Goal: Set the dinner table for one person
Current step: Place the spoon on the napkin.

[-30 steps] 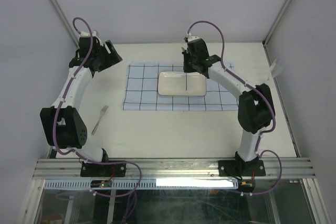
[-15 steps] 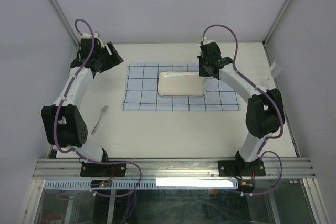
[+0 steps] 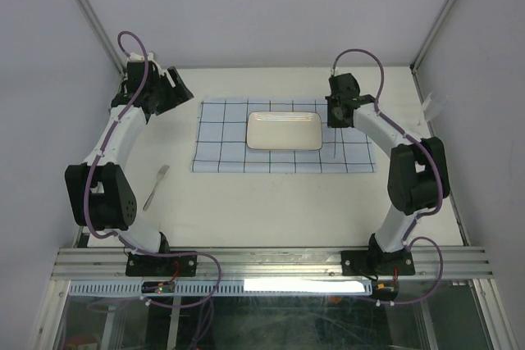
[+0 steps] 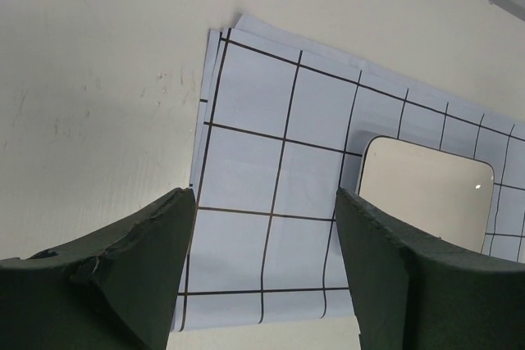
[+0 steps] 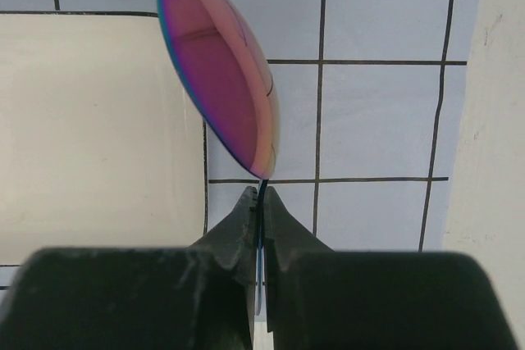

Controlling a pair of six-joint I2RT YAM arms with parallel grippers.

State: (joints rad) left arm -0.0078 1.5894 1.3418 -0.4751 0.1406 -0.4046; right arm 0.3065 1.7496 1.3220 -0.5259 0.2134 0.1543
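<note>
Purple-pink spoon (image 5: pixel 223 79) is pinched by its thin handle in the closed right gripper (image 5: pixel 261 202), its bowl over the cloth (image 5: pixel 377 120) just beside the plate (image 5: pixel 98 137)'s right edge. I judge it best lowered straight, handle parallel to that edge, kept on the cloth and off the plate, and released only once it rests flat. Left gripper (image 4: pixel 262 198) hovers empty with jaws apart over the cloth's far left corner, a fork (image 3: pixel 156 188) lies on the bare table (image 3: pixel 271 202) nearer the bases, and the plate, centred on the cloth at the table's far middle, holds nothing.
</note>
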